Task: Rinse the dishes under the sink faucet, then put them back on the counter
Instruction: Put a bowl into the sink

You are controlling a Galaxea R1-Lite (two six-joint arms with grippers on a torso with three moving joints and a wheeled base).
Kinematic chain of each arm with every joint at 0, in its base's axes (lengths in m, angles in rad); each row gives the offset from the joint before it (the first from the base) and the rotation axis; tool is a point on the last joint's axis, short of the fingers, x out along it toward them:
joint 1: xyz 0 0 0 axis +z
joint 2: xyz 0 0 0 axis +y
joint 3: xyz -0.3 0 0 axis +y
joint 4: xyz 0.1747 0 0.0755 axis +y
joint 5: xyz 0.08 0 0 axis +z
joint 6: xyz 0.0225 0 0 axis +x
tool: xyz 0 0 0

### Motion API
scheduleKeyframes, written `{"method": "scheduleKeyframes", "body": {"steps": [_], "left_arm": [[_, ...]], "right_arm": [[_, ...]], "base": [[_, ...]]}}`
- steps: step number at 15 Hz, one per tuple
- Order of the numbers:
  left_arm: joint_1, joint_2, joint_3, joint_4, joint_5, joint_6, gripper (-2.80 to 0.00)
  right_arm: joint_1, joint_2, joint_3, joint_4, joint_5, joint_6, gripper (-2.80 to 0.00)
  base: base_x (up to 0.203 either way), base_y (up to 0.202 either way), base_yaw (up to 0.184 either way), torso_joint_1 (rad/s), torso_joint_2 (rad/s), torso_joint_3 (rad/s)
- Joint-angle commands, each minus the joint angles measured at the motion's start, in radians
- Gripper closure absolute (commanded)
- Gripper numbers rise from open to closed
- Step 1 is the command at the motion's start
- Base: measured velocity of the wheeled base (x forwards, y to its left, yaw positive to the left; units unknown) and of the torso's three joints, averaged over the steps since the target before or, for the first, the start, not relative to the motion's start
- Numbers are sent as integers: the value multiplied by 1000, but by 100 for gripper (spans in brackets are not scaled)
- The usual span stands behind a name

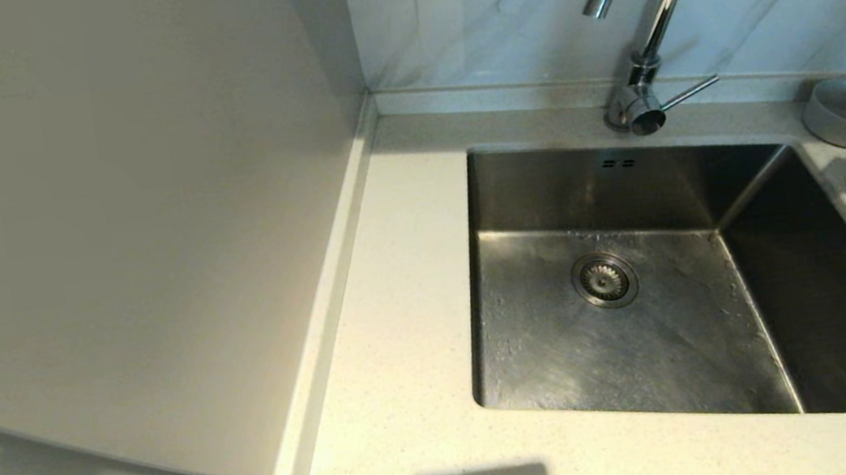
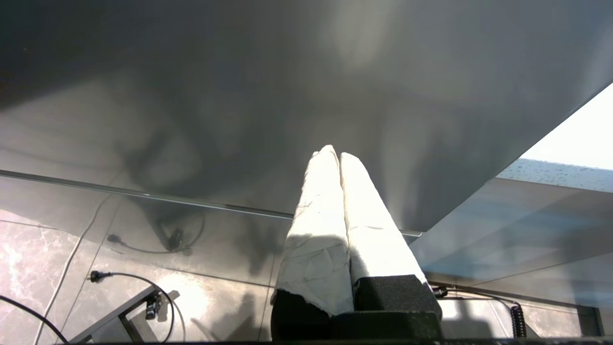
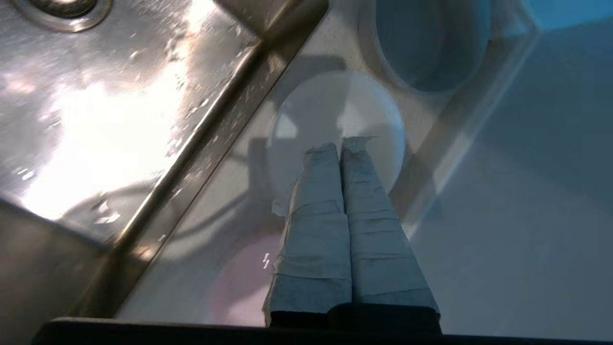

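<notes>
The right gripper (image 3: 341,143) is hanging over the strip of counter (image 1: 412,402) to the right of the sink (image 1: 621,187), its two wrapped fingers (image 3: 318,201) pressed together and holding nothing. Neither arm is showing in the head view. The three bowls are sitting in a row along that strip: the pink bowl (image 3: 244,282) nearest the robot, then the white bowl (image 3: 335,110) just under the fingertips, then the grey bowl (image 3: 431,43) in the back corner.

To my eye the step in hand is the first pick-up, most likely the white bowl. The fingers are needing to part before dropping, so that one goes inside the rim and one outside. A pinch on the side away from the neighbouring bowls is looking safest, since the row is tight and the sink edge is close.

The left gripper (image 2: 335,155) is parked low beside a plain cabinet front, fingers closed and empty, with cables on the floor below.

In the head view the pink bowl is cut to a sliver at the right edge, and the white bowl is partly cropped. The top of the faucet (image 1: 647,12) is running out of sight. No water is showing at the spout. Whether the bowls are touching one another is hard to tell.
</notes>
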Motion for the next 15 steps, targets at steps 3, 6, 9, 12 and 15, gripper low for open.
{"method": "scheduleKeyframes", "body": {"steps": [3, 6, 9, 12, 15], "left_arm": [[0, -3, 0, 0, 0, -1, 0], [0, -3, 0, 0, 0, -1, 0], [0, -3, 0, 0, 0, -1, 0], [0, -3, 0, 0, 0, -1, 0], [0, -3, 0, 0, 0, 0, 0]], "right_arm": [[49, 186, -29, -234, 1, 9, 0], [85, 195, -30, -252, -11, 52, 0], [113, 188, -30, -247, -58, 153, 0], [141, 188, -30, -248, -62, 216, -280], [171, 215, -31, -276, -75, 241, -280]], "base": [[0, 0, 0, 0, 0, 0], [0, 0, 0, 0, 0, 0], [0, 0, 0, 0, 0, 0], [0, 0, 0, 0, 0, 0], [0, 0, 0, 0, 0, 0]]}}
